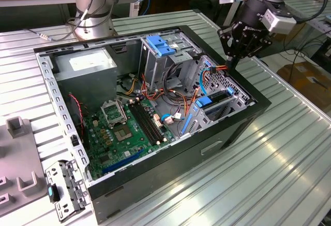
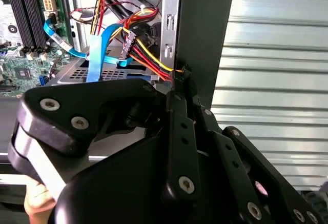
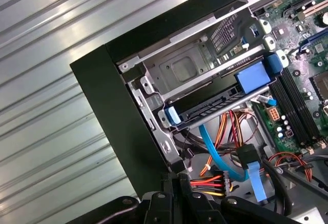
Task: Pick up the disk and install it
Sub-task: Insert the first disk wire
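The black gripper (image 1: 231, 60) is clenched, tips together at the open black computer case's (image 1: 243, 130) rim. The rectangular blue-railed disk (image 3: 210, 106) sits in the case's bay nearby, long edge running inward from that rim.

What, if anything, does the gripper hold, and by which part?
Cannot be told: the gripper sits against the coloured power wires; the disk lies in the drive cage, unheld.
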Available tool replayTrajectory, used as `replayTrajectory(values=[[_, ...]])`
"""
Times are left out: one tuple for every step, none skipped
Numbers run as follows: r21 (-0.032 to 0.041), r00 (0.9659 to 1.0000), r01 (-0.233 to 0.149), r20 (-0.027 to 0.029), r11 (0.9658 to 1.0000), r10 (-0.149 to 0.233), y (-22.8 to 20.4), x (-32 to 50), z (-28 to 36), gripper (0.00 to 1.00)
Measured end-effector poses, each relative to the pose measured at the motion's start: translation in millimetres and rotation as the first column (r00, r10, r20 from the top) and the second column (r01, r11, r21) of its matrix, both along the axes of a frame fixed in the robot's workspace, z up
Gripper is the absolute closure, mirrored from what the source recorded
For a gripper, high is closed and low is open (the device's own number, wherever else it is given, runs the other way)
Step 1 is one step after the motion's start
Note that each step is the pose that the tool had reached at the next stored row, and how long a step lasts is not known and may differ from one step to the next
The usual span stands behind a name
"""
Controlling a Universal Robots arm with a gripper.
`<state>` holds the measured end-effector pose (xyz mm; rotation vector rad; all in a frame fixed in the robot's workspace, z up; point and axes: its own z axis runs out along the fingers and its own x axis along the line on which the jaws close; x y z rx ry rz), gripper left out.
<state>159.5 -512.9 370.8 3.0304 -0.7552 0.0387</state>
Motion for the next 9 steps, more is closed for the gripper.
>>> replayTrajectory(values=[[0.0001, 1.0, 0.002, 0.0, 1.0, -0.002, 0.0, -0.3, 0.0, 0.84], [-0.0001, 0.9999, 0.012, 0.0, 0.9999, -0.012, 0.0, -0.3, 0.0, 0.84], [-0.0001, 0.9996, 0.026, 0.0, 0.9996, -0.026, 0.1, -0.3, 0.1, 0.84], [-0.0001, 0.9993, 0.038, 0.0, 0.9993, -0.038, 0.1, -0.3, 0.1, 0.84], [-0.0001, 0.9988, 0.05, 0.0, 0.9988, -0.05, 0.1, -0.4, 0.0, 0.84], [-0.0001, 0.9982, 0.059, 0.0, 0.9982, -0.059, 0.0, -0.4, 0.0, 0.84], [0.0, 0.998, 0.063, 0.0, 0.998, -0.063, 0.0, -0.4, 0.0, 0.84], [-0.0001, 0.998, 0.064, 0.0, 0.998, -0.064, 0.1, -0.3, 0.0, 0.84], [-0.0001, 0.998, 0.064, 0.0, 0.998, -0.064, 0.1, -0.3, 0.1, 0.84]])
